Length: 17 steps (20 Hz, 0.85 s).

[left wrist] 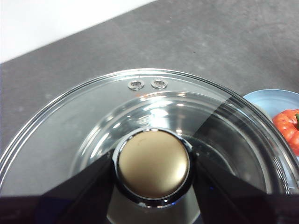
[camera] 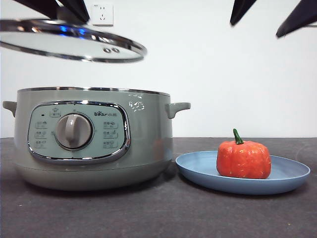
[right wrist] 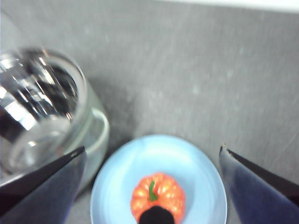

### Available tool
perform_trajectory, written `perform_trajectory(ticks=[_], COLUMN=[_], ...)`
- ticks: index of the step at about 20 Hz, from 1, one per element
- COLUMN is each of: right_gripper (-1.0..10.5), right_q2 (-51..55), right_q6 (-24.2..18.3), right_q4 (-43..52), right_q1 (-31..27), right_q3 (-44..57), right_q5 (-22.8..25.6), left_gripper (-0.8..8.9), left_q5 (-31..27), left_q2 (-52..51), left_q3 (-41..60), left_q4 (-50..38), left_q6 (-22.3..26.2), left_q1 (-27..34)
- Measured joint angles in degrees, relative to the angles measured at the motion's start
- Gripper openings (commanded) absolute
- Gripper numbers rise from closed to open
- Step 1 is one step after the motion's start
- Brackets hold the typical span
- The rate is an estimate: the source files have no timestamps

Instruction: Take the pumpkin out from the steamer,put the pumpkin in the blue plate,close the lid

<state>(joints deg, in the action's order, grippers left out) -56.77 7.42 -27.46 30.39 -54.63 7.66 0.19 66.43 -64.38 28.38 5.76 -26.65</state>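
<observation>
The small ribbed orange-red pumpkin [camera: 243,158] with its green stem sits upright in the wide light-blue plate [camera: 198,171], just beside the big sage-green steamer pot [camera: 148,144] on the dark table [camera: 158,213]. The left gripper [left wrist: 153,169] has its jaws clamped on the knob of the domed glass lid [camera: 74,47] – it hangs tilted above the open pot, not touching. The right gripper [right wrist: 152,184] hovers high over the plate, jaws spread wide, holding nothing.
</observation>
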Motion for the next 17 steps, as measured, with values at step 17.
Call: perform_trajectory(ticks=[17], right_gripper=[4.7], right_q2=[4.7], right_q6=[0.3], right_q4=[-1.2], right_q1=[0.0], right_q3=[0.0], right_q5=[0.3], left_gripper=[-0.13], left_q5=[3.9], left_q2=[11.9], left_q3=[0.0], left_q4=[-3.5], left_q6=[-1.0], left_q1=[-0.9])
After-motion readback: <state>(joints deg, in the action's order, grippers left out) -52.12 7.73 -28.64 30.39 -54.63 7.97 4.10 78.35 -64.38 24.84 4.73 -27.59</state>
